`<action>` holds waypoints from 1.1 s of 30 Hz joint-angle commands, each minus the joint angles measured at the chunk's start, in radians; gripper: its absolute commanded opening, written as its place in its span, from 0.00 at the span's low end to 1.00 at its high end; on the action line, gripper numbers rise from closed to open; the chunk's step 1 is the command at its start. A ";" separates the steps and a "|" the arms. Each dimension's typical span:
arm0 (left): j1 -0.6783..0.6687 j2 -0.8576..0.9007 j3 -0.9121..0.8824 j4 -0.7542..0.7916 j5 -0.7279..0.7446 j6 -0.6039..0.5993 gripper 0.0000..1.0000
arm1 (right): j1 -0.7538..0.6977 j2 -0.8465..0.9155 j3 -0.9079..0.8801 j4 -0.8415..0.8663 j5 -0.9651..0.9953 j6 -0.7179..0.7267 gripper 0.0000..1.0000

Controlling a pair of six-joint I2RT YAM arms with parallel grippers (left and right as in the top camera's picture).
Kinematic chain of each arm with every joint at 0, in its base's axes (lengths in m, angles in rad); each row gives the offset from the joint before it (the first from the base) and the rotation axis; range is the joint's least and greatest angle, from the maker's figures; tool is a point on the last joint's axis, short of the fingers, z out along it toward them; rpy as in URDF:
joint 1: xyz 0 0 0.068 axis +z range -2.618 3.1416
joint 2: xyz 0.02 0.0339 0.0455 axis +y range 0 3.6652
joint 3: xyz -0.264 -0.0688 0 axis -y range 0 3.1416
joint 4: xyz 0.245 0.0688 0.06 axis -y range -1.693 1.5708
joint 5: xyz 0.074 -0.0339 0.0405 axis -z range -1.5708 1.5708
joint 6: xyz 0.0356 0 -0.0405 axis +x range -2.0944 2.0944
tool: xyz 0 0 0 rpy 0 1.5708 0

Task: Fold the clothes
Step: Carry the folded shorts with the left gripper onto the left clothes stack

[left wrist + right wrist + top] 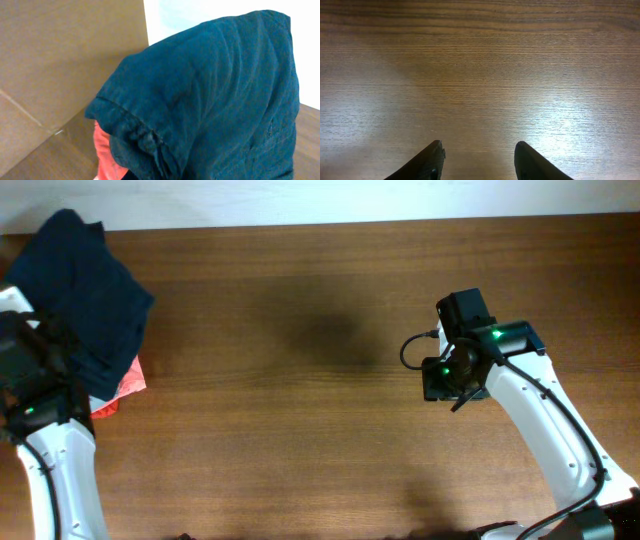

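Note:
The clothes (85, 290) are a dark navy garment on top of a coral one, heaped at the far left corner of the table. In the left wrist view the navy garment (225, 90) fills most of the picture. Its folds gather to a pinch at the bottom middle, where my left gripper (62, 348) holds it. The fingers themselves are hidden under the cloth. My right gripper (462, 315) hangs over bare wood at the right, far from the garments. Its two dark fingers (479, 147) are apart with nothing between them.
A coral garment (125, 385) lies under the navy one and sticks out at its near edge; it also shows in the left wrist view (105, 155). A brown cardboard wall (60, 60) stands to the left. The wooden table (320, 430) spans the middle.

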 commanded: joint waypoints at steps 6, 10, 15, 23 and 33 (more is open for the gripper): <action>0.078 -0.002 0.048 0.040 0.019 -0.047 0.01 | -0.004 -0.017 0.010 -0.005 0.019 -0.010 0.50; 0.106 0.055 0.048 0.032 0.045 -0.103 0.01 | -0.003 -0.017 0.010 -0.004 0.019 -0.010 0.50; 0.137 0.131 0.048 0.037 0.076 -0.155 0.01 | -0.003 -0.017 0.010 -0.008 0.019 -0.010 0.50; 0.230 0.202 0.048 0.045 0.146 -0.192 0.01 | -0.003 -0.017 0.010 -0.010 0.019 -0.010 0.50; 0.298 0.252 0.048 0.036 0.150 -0.218 0.57 | -0.003 -0.017 0.010 -0.010 0.019 -0.010 0.50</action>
